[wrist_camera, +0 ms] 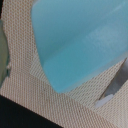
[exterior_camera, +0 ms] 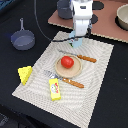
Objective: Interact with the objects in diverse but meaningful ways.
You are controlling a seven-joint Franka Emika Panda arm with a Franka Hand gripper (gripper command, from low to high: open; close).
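In the exterior view, the small grey long-handled saucepan [exterior_camera: 22, 39] sits on the dark surface [exterior_camera: 15, 70] at about 10 o'clock from the round tan plate [exterior_camera: 68, 68], off the woven beige placemat [exterior_camera: 100, 85]. The yellow holed cheese wedge [exterior_camera: 24, 74] lies at the placemat's edge at 9 o'clock from the plate. The yellow red-marked packet [exterior_camera: 54, 89] lies on the placemat at 7 o'clock, just beside the plate. The red tomato [exterior_camera: 67, 62] rests on the plate. One orange-handled utensil [exterior_camera: 75, 83] lies at 5 o'clock and another [exterior_camera: 84, 58] at 1 o'clock. The white hand [exterior_camera: 79, 41] stands at 12 o'clock over the placemat's far edge, with the light blue cup [wrist_camera: 80, 42] against it; the jaw opening cannot be told. In the wrist view, the cup fills the frame above the placemat weave.
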